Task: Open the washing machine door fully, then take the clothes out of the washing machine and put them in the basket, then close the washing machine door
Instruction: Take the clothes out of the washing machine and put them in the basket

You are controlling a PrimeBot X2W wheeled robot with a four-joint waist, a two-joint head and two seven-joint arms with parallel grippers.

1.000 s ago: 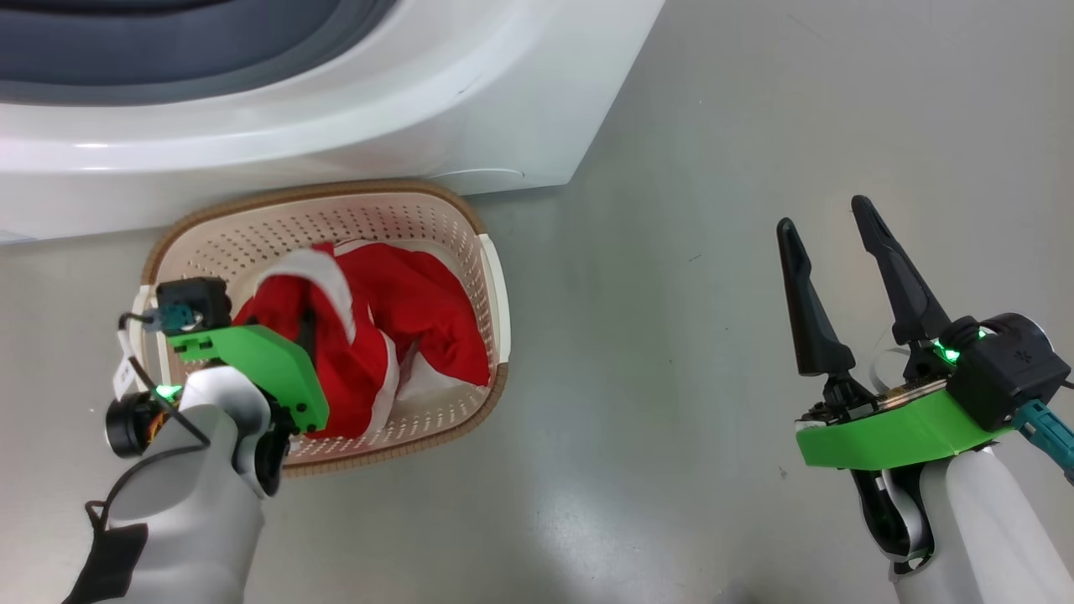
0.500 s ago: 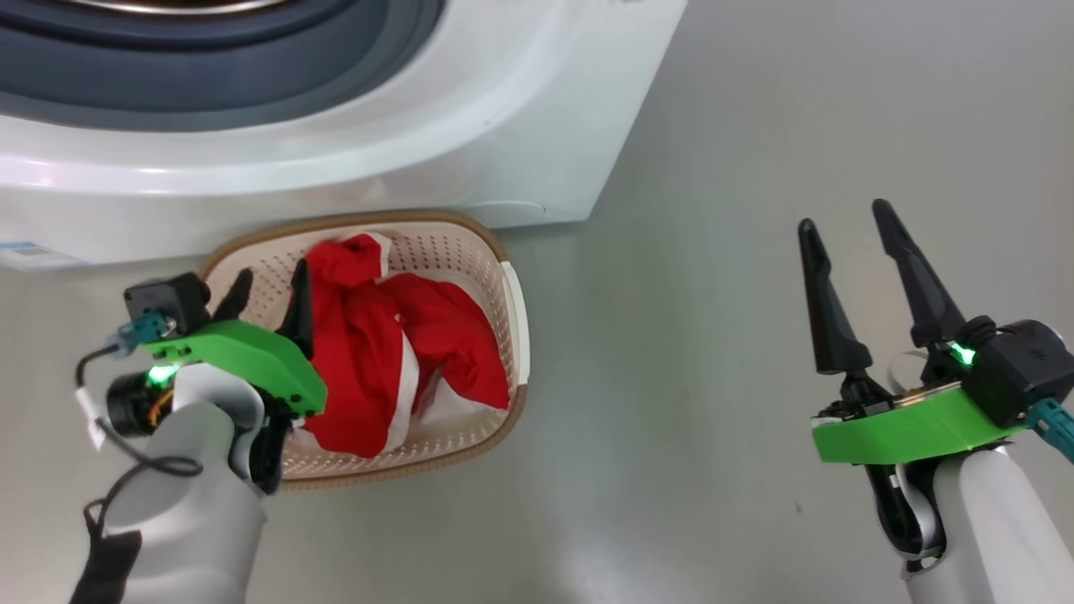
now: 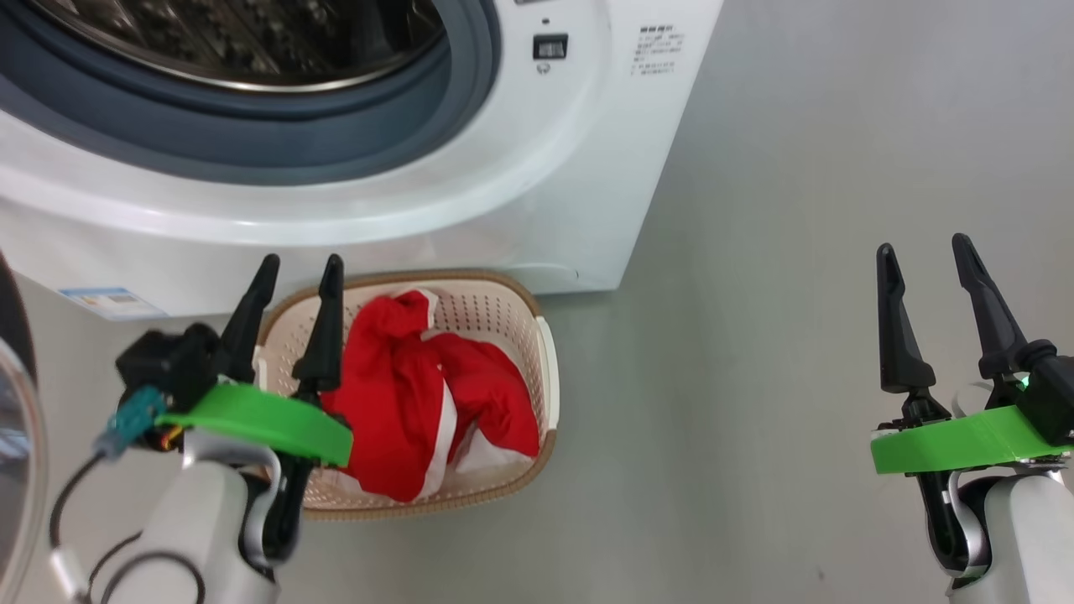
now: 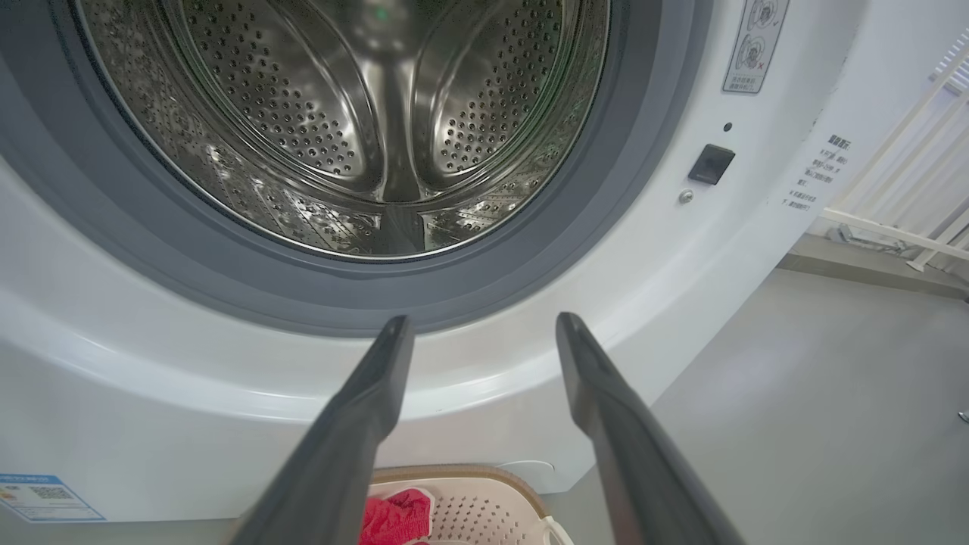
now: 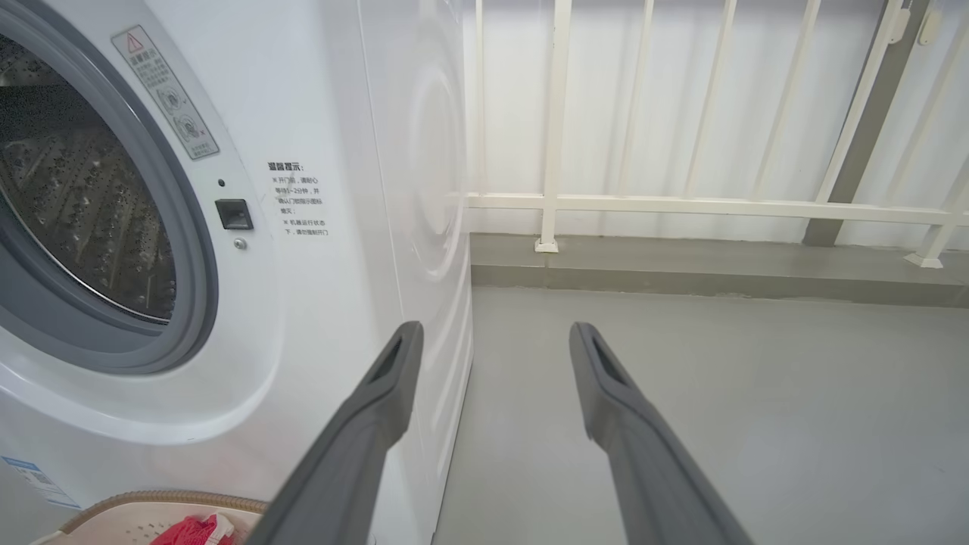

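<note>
Step in hand: Wrapping up the unloading, by the look of it, and turning toward closing up.
Clothes [image 3: 419, 403]: Lying bunched in the basket [image 3: 541, 352], red with white panels, resting below the rim and apparently lying free of both grippers.
Basket: Sitting on the floor [image 3: 755, 419], just in front of the washing machine [image 3: 545, 184] and below its opening.
Drum [image 4: 363, 113]: Showing bare perforated steel in the left wrist view, with no red fabric in the part seen.
Washing machine door [image 3: 15, 470]: Peeking in as a slice of dark rim and clear glass at the left edge of the head view, standing swung well away from the opening.
Left gripper [image 3: 302, 262]: Hovering over the basket's left end, fingers spread apart and gripping nothing, pointing toward the machine's lower front.
Right gripper [image 3: 921, 245]: Hanging over bare floor well to the right of the machine, fingers spread apart and gripping nothing.
Next move: Calling for a reach left to the door's rim, most likely with the left arm as the nearer one, then pushing the door round its arc until meeting the black catch [image 3: 550, 46] beside the opening.
Care needed: Keeping the arm clear of the basket while swinging, and pressing firmly enough for latching rather than bouncing back.
</note>
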